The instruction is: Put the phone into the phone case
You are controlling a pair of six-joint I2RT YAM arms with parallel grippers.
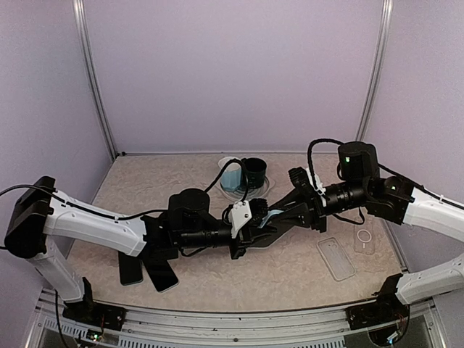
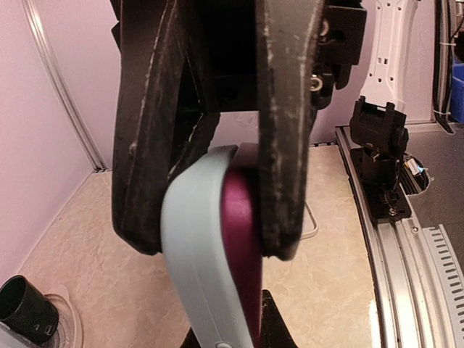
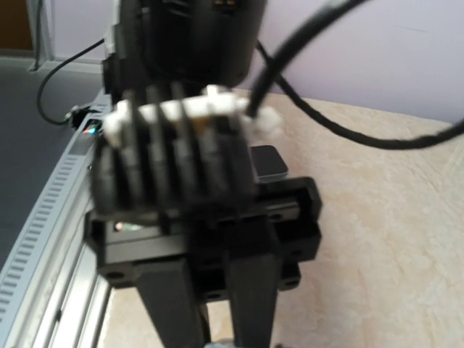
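— Which container has anything in it?

— The pale blue phone case point(image 2: 190, 268), held up off the table point(image 1: 217, 284) in the middle. A dark magenta phone point(image 2: 243, 232) lies against its inner face. The left wrist view shows only one rounded end, so I can't tell whether the phone is seated all the way round.

— Any other containers?

— At the far middle there is a black cup point(image 1: 254, 172), and just left of it a pale bowl point(image 1: 231, 175). I can't tell whether the two touch. From above, their insides can't be made out.

— And the grippers?

— The left gripper point(image 1: 255, 217) is pinching the phone case, with its fingers point(image 2: 286, 145) pressed on either side. The right gripper point(image 1: 284, 215) comes in from the right to the same spot. Its tip is at the case's right end, but I can't tell whether it touches. Its own camera is blurred and filled by the left arm's camera mount point(image 3: 181, 167), but those jaws are nearly closed.

— What else is around?

— A clear case point(image 1: 337, 259) lies flat on the near right. A second clear piece point(image 1: 365, 241) with a ring on it lies just right of it and a little farther back. Two dark slabs point(image 1: 161, 275) lie on the near left, and the left arm covers their far ends.
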